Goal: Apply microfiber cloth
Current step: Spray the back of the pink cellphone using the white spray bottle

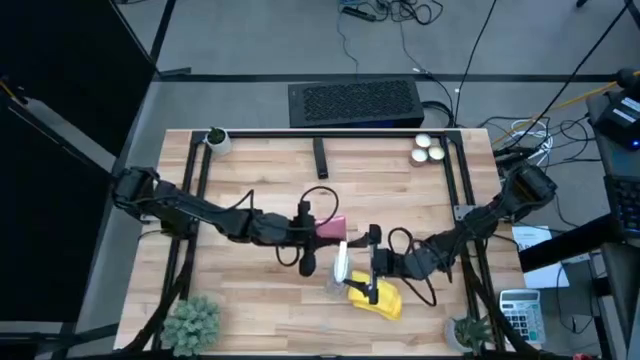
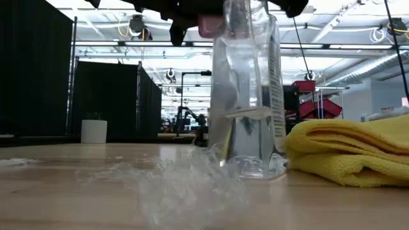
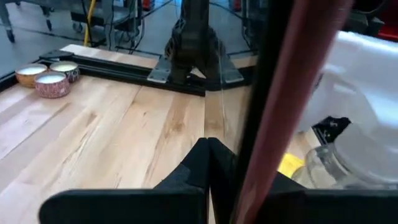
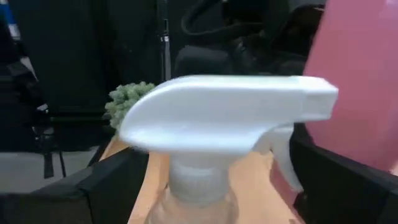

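Looking down, my left gripper (image 1: 318, 232) clasps a pink phone (image 1: 331, 228); my right gripper (image 1: 362, 272) hangs beside the spray bottle (image 1: 340, 268), its grip unclear. Low view: microfiber cloth (image 2: 348, 151) beside the bottle; I should grasp its folded edge

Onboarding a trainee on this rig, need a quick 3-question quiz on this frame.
1. True or false: the yellow microfiber cloth lies on the table beside the spray bottle.
2. What does the left hand hold? A: a plant. B: a pink flat object. C: a tin.
3. How many small round tins sit near the table's far edge?
Key: 1 true; 2 B; 3 three.
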`<state>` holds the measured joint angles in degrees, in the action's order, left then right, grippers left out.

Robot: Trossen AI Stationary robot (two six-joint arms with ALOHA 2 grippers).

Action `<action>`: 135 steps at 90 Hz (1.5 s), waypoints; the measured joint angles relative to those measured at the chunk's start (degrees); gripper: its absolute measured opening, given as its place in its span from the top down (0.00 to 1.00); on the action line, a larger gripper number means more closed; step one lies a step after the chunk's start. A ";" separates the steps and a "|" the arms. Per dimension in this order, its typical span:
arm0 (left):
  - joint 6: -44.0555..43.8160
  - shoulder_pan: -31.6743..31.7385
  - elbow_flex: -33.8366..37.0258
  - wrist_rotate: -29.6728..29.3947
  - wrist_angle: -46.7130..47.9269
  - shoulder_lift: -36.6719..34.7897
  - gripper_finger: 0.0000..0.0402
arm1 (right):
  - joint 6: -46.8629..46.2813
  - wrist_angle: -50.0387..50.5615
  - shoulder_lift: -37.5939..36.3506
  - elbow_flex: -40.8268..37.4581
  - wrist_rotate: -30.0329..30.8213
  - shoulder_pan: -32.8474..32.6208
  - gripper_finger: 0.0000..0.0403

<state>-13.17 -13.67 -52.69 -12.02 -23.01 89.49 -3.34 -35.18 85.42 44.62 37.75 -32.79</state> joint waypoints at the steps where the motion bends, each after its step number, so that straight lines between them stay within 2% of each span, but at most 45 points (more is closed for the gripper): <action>1: 0.00 -0.03 0.00 0.14 0.03 0.00 0.98 | 0.01 0.16 -0.12 0.00 0.40 -0.14 0.07; 13: -0.02 -0.90 0.00 0.42 0.09 0.00 0.98 | 0.21 1.09 -1.24 0.00 2.21 -1.43 0.07; 34: -1.71 -3.51 0.00 0.27 4.86 -0.09 0.98 | -1.81 2.02 -1.33 0.00 1.35 -2.51 0.07; 82: -4.34 -4.64 0.00 -2.16 2.76 0.13 0.98 | -5.94 0.81 -0.49 0.00 1.36 -0.44 0.07; 98: -3.21 -4.64 0.00 -2.16 3.30 0.13 0.98 | -4.84 2.85 -0.18 0.04 6.86 -2.89 0.07; 107: -2.80 -4.86 0.00 -2.15 4.23 0.07 0.98 | -4.07 3.79 -1.77 0.04 7.42 -5.37 0.07; 121: -2.60 -5.31 0.00 -1.26 5.26 0.02 0.98 | -9.88 7.82 -3.58 0.07 8.04 -8.44 0.07; 135: -3.04 -6.93 0.00 -0.86 8.82 0.00 0.98 | -19.97 19.06 -2.71 0.07 11.81 -9.77 0.07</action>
<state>-16.21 -20.60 -52.69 -12.87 -14.19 89.49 -23.31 -16.12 82.72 44.69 49.56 -42.57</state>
